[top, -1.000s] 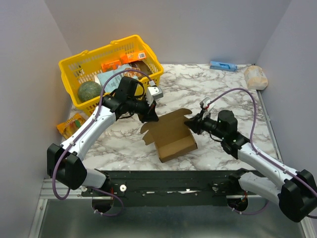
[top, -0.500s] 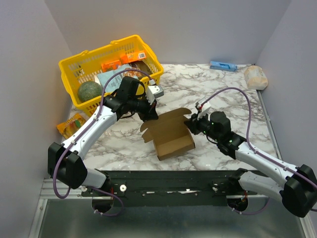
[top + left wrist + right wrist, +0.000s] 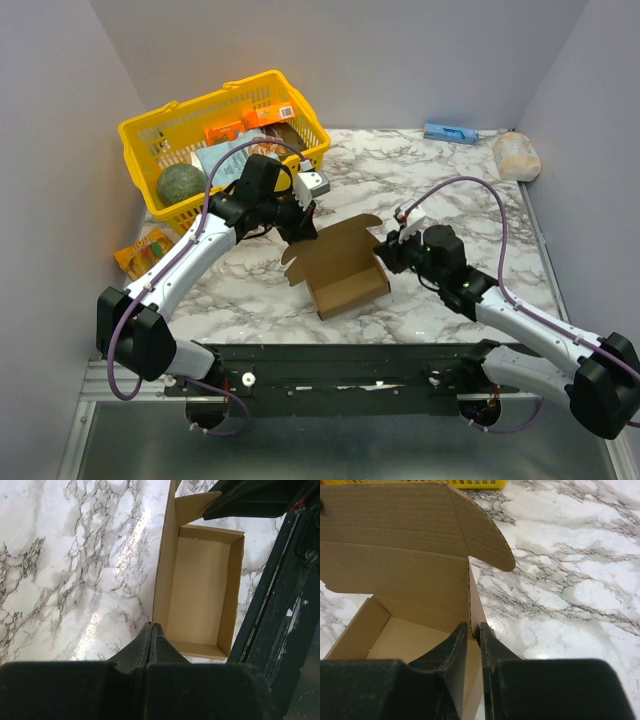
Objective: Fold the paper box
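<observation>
Pinching the box (image 3: 350, 280) by its lid (image 3: 335, 243) with my left gripper (image 3: 151, 626) clamped together, and straddling its right wall with my right gripper (image 3: 474, 627), jaws narrow though I cannot tell if they grip, I risk dragging or creasing it mid-table (image 3: 450, 180) if either arm pulls unevenly.

The top external camera sits high above the 6 o'clock edge and looks down toward 12 o'clock, far enough back to take in the whole tabletop (image 3: 450, 170). The left wrist camera hangs close over the left claw (image 3: 151, 625), looking steeply down toward 3 o'clock along the paper box (image 3: 197, 590), while the right wrist camera rides low and near behind the right claw (image 3: 472, 626), facing about 10 o'clock. All three share the box, whose open inside the wrist cameras see from opposite ends.
</observation>
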Controlling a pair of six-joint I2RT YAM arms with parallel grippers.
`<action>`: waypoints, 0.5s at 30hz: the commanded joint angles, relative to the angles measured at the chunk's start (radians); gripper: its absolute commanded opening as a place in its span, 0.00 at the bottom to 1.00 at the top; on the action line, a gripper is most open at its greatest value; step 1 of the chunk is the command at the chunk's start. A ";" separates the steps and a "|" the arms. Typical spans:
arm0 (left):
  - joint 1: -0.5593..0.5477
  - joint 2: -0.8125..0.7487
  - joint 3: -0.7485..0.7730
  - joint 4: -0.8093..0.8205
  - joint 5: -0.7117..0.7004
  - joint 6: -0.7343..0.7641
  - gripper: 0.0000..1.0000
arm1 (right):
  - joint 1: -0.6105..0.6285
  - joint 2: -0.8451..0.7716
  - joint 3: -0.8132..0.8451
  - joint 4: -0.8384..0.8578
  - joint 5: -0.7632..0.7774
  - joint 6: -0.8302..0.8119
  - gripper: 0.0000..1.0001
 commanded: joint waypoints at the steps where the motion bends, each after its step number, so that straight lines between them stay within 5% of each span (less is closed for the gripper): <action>1: -0.003 0.000 -0.017 0.036 0.028 -0.003 0.00 | 0.009 0.014 -0.014 0.064 -0.071 -0.018 0.24; 8: -0.015 0.001 -0.018 0.027 0.036 0.007 0.00 | 0.011 0.069 -0.005 0.095 -0.036 -0.027 0.19; 15: -0.017 0.001 -0.018 0.028 0.030 0.007 0.00 | 0.009 0.093 -0.018 0.121 0.043 -0.007 0.03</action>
